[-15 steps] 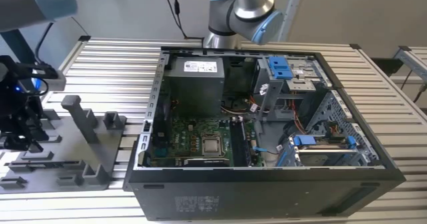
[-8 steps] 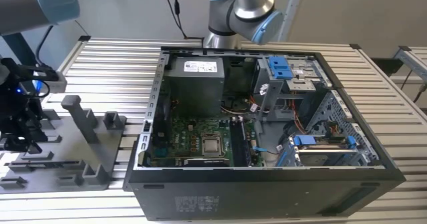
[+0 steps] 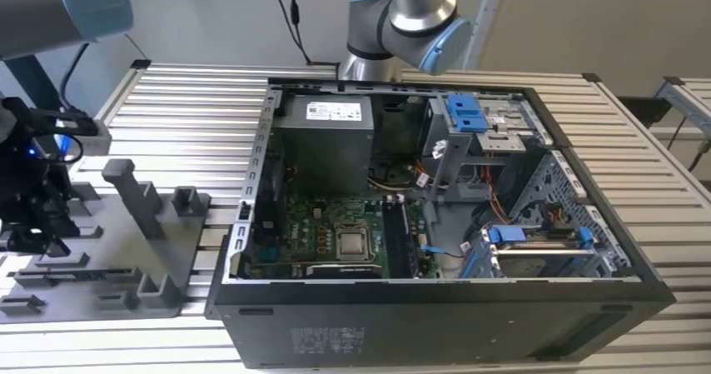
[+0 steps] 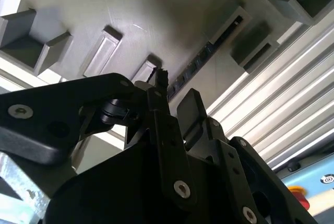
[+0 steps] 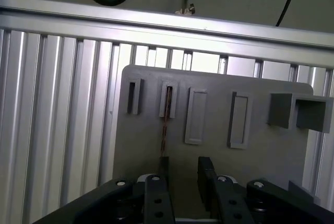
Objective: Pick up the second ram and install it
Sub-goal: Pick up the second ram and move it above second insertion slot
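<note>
Ribbed aluminium tabletop carries an open computer case and, toward the exterior view's left, a grey slotted holder; the white label on the case's power supply is too small to read. The second ram stands edge-on in one narrow holder slot, with the gripper just above it, fingers slightly apart and empty, one finger in line with the board.

The hand hangs pointing down, its fingers parted.
</note>
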Tool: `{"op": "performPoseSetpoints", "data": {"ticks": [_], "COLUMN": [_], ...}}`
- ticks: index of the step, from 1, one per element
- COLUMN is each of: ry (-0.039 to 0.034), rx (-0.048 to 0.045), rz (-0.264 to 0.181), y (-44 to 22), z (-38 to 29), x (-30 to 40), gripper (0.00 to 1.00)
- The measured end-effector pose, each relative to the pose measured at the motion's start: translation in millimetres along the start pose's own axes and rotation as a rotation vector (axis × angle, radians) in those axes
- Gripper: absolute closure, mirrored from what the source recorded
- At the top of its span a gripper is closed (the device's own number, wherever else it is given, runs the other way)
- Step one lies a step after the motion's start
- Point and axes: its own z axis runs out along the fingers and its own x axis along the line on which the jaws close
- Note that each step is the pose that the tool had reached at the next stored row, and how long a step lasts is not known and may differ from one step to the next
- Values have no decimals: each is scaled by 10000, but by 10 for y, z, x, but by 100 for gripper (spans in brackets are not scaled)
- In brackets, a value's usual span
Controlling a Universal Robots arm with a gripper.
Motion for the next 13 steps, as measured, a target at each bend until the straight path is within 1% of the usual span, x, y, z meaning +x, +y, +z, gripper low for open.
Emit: {"op": "performPoseSetpoints", "data": {"ticks": [4,6,9,13], "ry": [-1,0,0,0], "rx": [2,0,1,0], "rz": [1,-2,-1,0], "y": [-1,-1,0,3], "z": [24,43,95,165], "x": [1,14,35,95], "gripper": [64,64,64,64]}}
